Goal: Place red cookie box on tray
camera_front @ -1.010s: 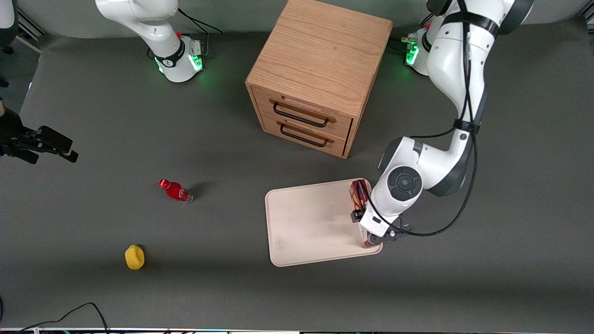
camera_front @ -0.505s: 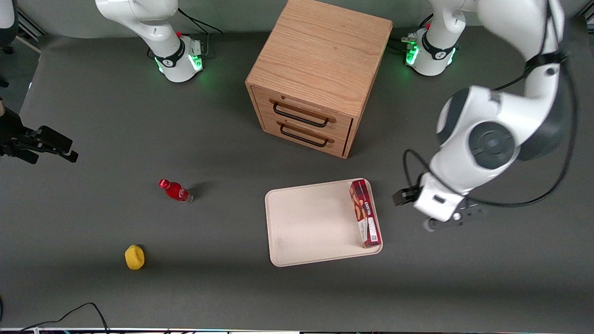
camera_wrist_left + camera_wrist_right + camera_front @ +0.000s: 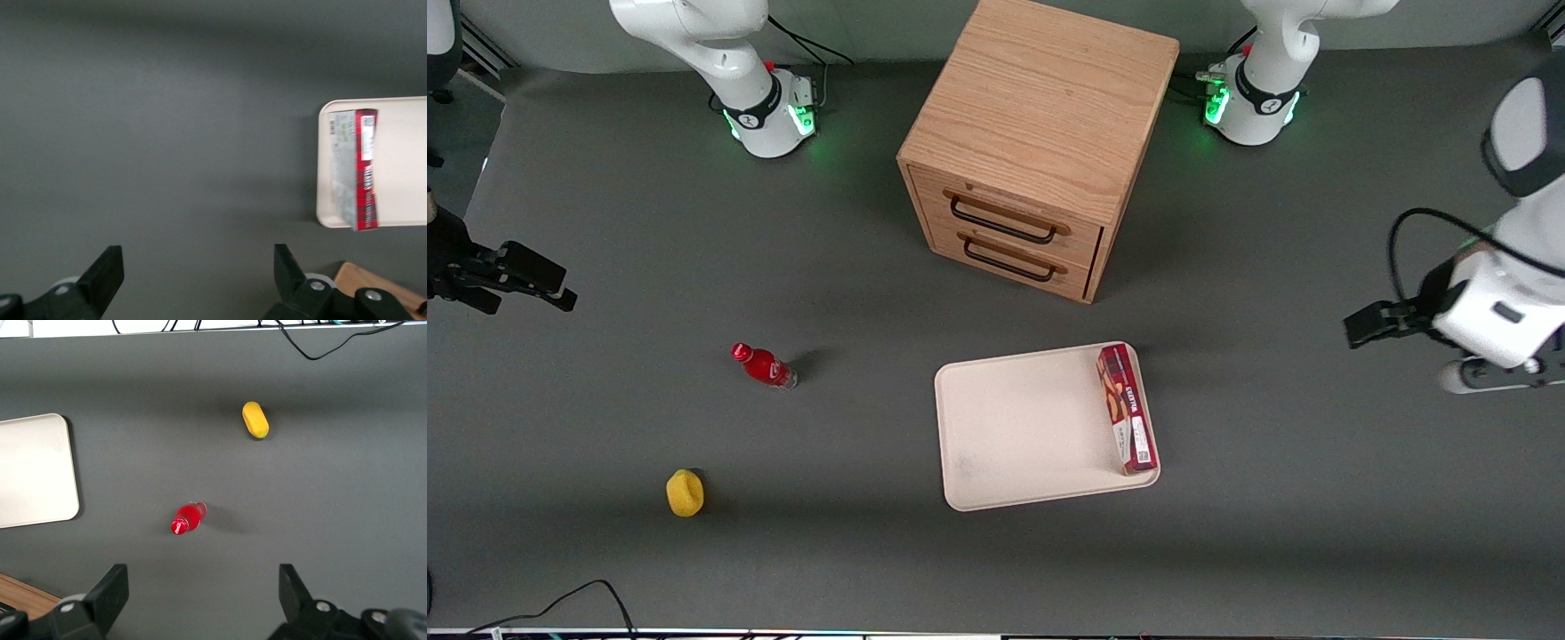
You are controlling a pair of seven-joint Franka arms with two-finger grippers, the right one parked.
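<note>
Red cookie box point(image 3: 1127, 408) on tray point(image 3: 1023, 427); wrist view alone shows gripper point(image 3: 199, 277) fingers spread

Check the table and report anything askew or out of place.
Nothing serious. The box stands on its long narrow side on the tray, hard against its edge toward the working arm, not centred. The open gripper hangs empty over bare table, well clear.

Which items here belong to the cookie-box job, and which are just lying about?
Job:
red cookie box, standing on the tray
tray
tool, open, above bare table toward the working arm's end

Lying about:
red bottle
yellow object
wooden drawer cabinet
</note>
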